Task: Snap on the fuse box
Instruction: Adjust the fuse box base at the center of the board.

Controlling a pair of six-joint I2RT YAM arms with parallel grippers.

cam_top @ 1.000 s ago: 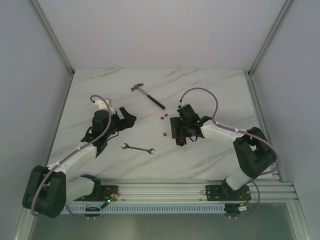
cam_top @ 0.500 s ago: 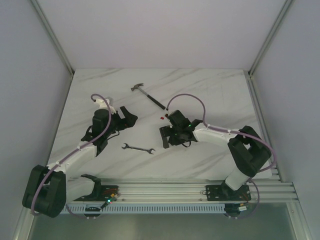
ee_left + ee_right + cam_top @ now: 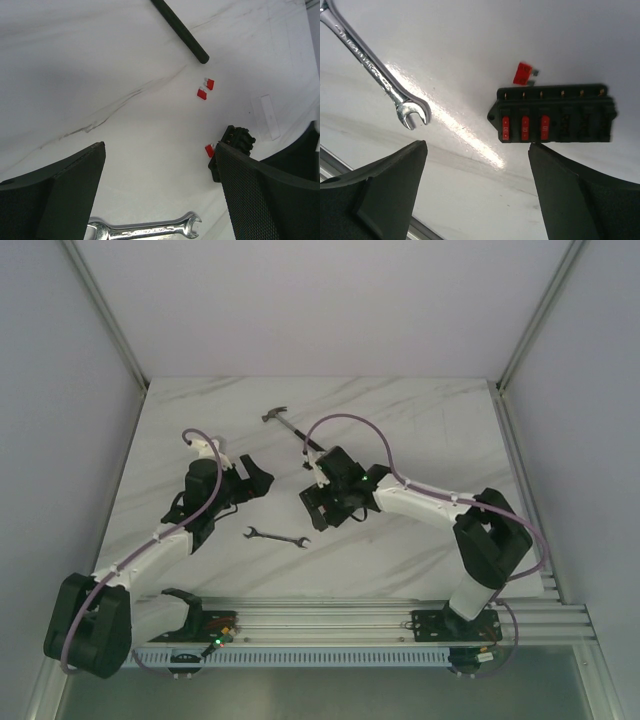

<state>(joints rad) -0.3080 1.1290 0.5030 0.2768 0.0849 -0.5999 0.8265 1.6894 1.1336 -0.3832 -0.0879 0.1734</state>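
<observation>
1. Three red fuses point(image 3: 524, 127) sit in the fuse box point(image 3: 552, 115), and its other slots look empty. It lies flat on the worktop point(image 3: 470, 30), just ahead of the right gripper point(image 3: 476, 150).
2. Both grippers hold nothing. The jaws of the right gripper stand wide apart, and the jaws of the left gripper point(image 3: 160, 150) stand wide apart too.
3. I judge that the step in hand is to bring the right gripper over the fuse box for the snap. It is better to centre the jaws on the fuse box first and then come down slowly.
4. One loose red fuse point(image 3: 522, 74) lies just beside the fuse box. The wrench point(image 3: 375, 67) is near the fuse box but not touching it. The jaws should stay off both.
5. The worktop looks smooth, so the fuse box may slide. Press straight down and evenly, not on one end.
6. The left gripper is apart from the fuse box; it could come closer and steady it.
</observation>
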